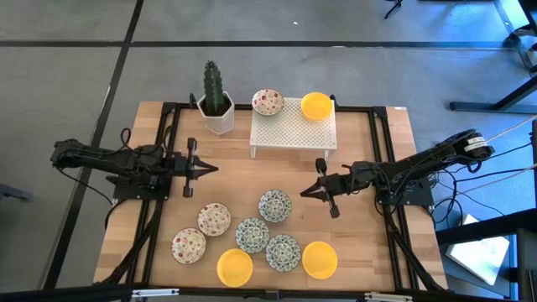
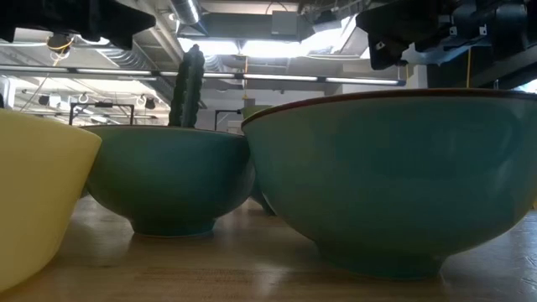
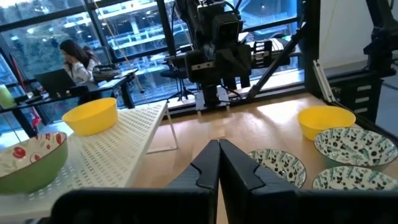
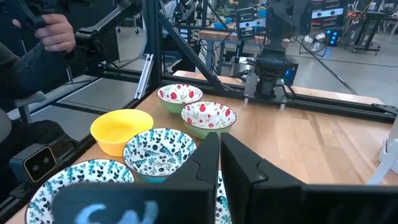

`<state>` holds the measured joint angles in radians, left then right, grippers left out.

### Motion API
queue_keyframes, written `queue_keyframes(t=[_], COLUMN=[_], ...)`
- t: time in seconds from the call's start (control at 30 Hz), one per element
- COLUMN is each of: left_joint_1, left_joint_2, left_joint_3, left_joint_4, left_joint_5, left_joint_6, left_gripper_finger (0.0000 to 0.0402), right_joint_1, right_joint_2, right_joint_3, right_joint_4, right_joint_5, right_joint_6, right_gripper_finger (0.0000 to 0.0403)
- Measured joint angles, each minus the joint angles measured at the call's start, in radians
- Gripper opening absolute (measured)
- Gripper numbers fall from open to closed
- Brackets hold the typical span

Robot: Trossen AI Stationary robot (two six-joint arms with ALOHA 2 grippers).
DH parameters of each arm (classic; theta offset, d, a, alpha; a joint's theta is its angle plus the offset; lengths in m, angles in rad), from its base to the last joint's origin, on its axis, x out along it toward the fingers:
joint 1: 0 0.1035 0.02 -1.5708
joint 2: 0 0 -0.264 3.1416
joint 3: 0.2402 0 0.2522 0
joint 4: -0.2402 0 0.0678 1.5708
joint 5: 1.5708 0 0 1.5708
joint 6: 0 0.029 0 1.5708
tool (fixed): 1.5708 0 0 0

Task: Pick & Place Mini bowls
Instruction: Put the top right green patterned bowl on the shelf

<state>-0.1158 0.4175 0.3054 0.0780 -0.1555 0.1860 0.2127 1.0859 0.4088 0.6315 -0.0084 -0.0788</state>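
— What do the grippers hold?
— Nothing. The left gripper (image 1: 205,169) and the right gripper (image 1: 309,192) hover over the table (image 1: 369,151), fingers pressed together.
— And the bowls?
— Two sit on the white rack (image 1: 294,127), a red-flowered bowl (image 1: 268,101) and a yellow bowl (image 1: 316,105). The other seven bowls (image 1: 252,235) cluster at the table's near edge.
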Motion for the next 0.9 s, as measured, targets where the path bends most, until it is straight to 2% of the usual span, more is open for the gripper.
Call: queue_keyframes(t=[0.2,0.7,0.9], left_joint_1=[0.000,0.000,0.000], left_joint_2=[0.006,0.006,0.006], left_joint_3=[0.000,0.000,0.000], left_joint_4=[-0.002,0.000,0.005], left_joint_5=[0.000,-0.001,-0.040], left_joint_6=[-0.057,-0.034,-0.034], left_gripper_finger=[0.0004,0.0004,0.0004], right_joint_1=[0.000,0.000,0.000], right_joint_2=[0.000,0.000,0.000], right_joint_3=[0.000,0.000,0.000], right_joint_4=[0.000,0.000,0.000], right_joint_5=[0.017,0.017,0.017], right_joint_6=[0.000,-0.001,-0.001], right_gripper_finger=[0.0019,0.0019,0.0019])
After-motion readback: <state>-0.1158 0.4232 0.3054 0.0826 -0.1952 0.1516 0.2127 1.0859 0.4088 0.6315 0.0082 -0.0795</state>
